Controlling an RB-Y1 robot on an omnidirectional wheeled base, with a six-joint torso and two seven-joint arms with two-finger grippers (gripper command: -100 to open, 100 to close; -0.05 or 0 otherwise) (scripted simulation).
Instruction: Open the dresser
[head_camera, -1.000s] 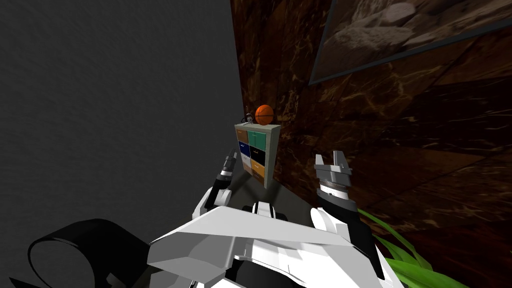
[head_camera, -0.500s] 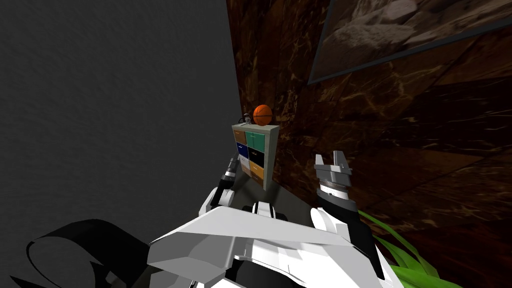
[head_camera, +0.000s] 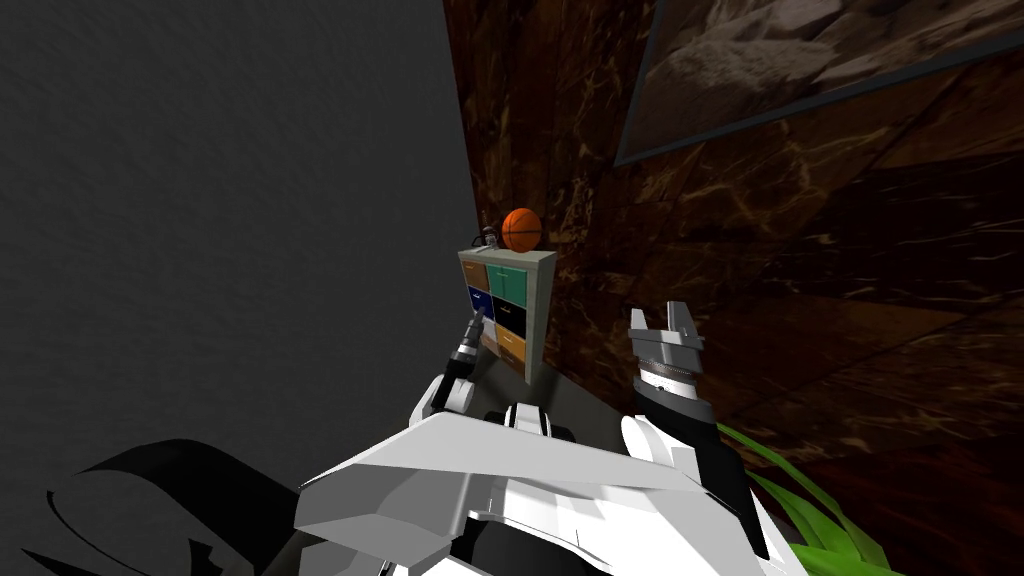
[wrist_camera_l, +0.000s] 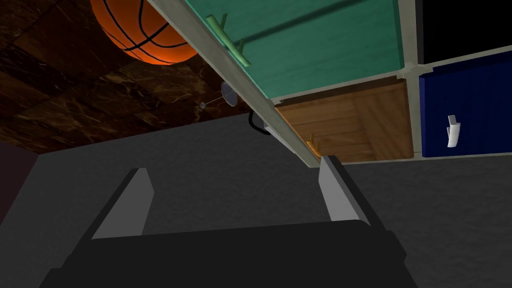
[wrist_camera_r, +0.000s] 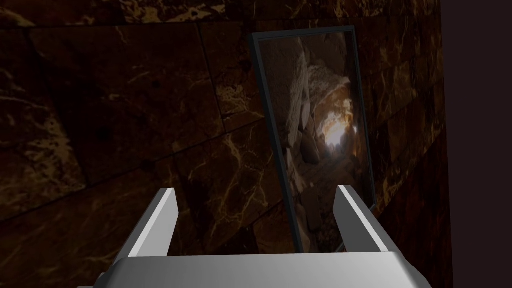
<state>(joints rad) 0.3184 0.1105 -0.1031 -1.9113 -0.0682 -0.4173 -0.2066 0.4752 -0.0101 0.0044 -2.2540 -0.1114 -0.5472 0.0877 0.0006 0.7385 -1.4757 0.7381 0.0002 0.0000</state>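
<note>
Dim corner here: dark grey wall (head_camera: 200, 200) on our left, brown marble wall (head_camera: 800, 300) on the right w/ a big framed picture (head_camera: 800, 60) high up, and green plant leaves (head_camera: 810, 510) low by our right side. The dresser (head_camera: 540, 310) stands right in that corner, side-on to the marble wall, a small pale frame w/ coloured drawer fronts. On top sits an orange basketball (head_camera: 521, 229), plus a small dark item (head_camera: 489, 237) just beside it, can't make out what. Left gripper (head_camera: 477, 322) is up in front of the dresser's left column of drawers. Over to the left wrist cam: left gripper (wrist_camera_l: 235, 167) has its fingers spread wide w/ nothing between them. One fingertip (wrist_camera_l: 331, 170) is right at the frame's edge, next to the brown wooden drawer (wrist_camera_l: 360, 125) and its little handle (wrist_camera_l: 312, 144); touching or not, we can't tell. Beside the brown one is the green drawer (wrist_camera_l: 320, 45) w/ a green bar handle (wrist_camera_l: 230, 40). There's also a navy drawer (wrist_camera_l: 470, 105) w/ a white handle (wrist_camera_l: 452, 132), and a black front (wrist_camera_l: 465, 25) next to that. All the fronts we see look flush w/ the frame. The basketball (wrist_camera_l: 140, 30) looms past the dresser's top edge. Right gripper (head_camera: 665, 325) is held up near the marble wall, well apart from the dresser. On its own cam the right gripper (wrist_camera_r: 255, 192) has its fingers spread too, holding nothing.
</note>
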